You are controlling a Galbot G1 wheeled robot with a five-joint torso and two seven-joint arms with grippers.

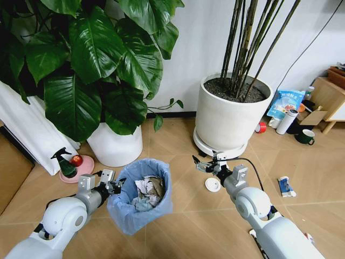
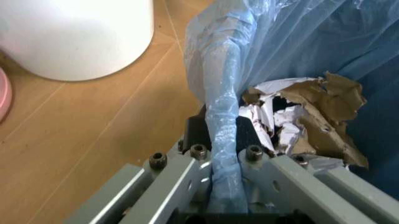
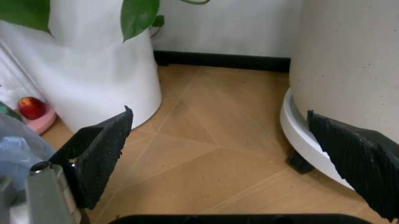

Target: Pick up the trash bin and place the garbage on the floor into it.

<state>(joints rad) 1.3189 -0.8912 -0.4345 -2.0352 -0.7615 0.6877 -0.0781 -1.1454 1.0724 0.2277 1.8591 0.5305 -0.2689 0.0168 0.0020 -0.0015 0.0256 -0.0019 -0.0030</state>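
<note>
Blue plastic lining of the trash bin (image 1: 141,200), at lower centre, is pinched at its rim by the left hand (image 1: 115,185). Right of centre, the right hand (image 1: 206,162) is held spread above the floor (image 1: 178,145), near a white round lid (image 1: 213,184).

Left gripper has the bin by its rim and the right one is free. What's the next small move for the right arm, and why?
Probably lower the right gripper toward the white round lid just below it on the floor. Its pads are spread wide with nothing between them, and the lid is the nearest loose litter. The left gripper is clamped on the trash bin rim beside it.
</note>
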